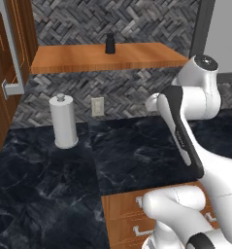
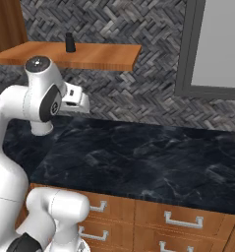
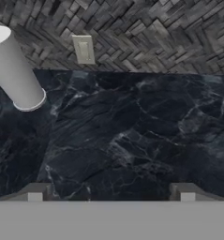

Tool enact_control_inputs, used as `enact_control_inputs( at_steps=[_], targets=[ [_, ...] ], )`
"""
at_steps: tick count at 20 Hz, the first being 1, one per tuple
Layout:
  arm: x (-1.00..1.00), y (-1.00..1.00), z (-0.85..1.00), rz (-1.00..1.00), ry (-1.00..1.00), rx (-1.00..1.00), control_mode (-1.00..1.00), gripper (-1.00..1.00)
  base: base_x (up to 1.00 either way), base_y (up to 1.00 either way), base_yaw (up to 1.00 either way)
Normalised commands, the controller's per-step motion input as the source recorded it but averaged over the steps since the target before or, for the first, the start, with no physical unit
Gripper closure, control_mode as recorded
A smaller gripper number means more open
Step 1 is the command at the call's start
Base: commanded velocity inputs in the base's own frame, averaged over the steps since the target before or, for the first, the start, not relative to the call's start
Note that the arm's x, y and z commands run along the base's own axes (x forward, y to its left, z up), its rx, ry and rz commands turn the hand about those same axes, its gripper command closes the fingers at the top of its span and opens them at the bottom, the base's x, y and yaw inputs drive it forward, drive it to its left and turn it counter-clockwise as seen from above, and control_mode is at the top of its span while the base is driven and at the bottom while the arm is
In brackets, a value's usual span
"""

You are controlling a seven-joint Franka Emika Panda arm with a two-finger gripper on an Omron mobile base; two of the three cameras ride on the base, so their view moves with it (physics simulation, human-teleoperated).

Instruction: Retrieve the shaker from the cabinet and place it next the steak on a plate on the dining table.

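1. Nearest: gripper (image 3: 111, 192) is aimed down at the black marble counter (image 3: 132, 140). Fingertips (image 3: 36, 191) sit wide apart with nothing between them, so the hand is open and empty. The lower drawer units (image 2: 178, 219) lie below the counter edge.
2. Mid: the paper towel roll (image 1: 64, 121) stands upright on the counter near the back wall, with the wall outlet (image 1: 97, 106) just beside it. In the hand view the roll (image 3: 12, 70) is at upper left and the outlet (image 3: 83, 49) is above centre.
3. Far: the shaker (image 1: 109, 43) stands upright on the cabinet shelf board (image 1: 107, 58), toward its back and close to the herringbone tile wall (image 1: 127, 19). Same shaker (image 2: 70, 43) from the other side. The cabinet door (image 1: 6, 58) at left is closed, its bar handle (image 1: 10, 53) facing into the workspace.
4. Status (my read): door is closed, the reach for the shaker hasn't started. Plate, steak and dining table are not in these views.
5. Risks:
   - Hand is low and the shelf is above it, so a straight rise could hit the shelf's front edge or underside.
   - Shaker is small and narrow-topped. A high or off-centre grip could tip it against the wall or let it slip.
   - A wide swing to the left could clip the door handle or knock the towel roll.
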Motion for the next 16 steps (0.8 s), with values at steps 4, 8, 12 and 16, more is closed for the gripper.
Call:
enact_control_inputs(
  at_steps=[4,8,12,16],
  targets=[
    [-0.01,0.03,0.23,0.01,-0.11,0.0,-1.0,-1.0,0.0,0.0,0.0],
    [-0.01,0.05,0.13,0.0,-0.04,0.0,-1.0,-1.0,0.0,0.0,0.0],
    [0.0,0.14,0.38,0.0,0.0,0.01,-1.0,-1.0,0.0,0.0,0.0],
    [0.07,0.02,0.47,0.01,0.04,0.04,-1.0,-1.0,0.0,0.0,0.0]
  ],
)
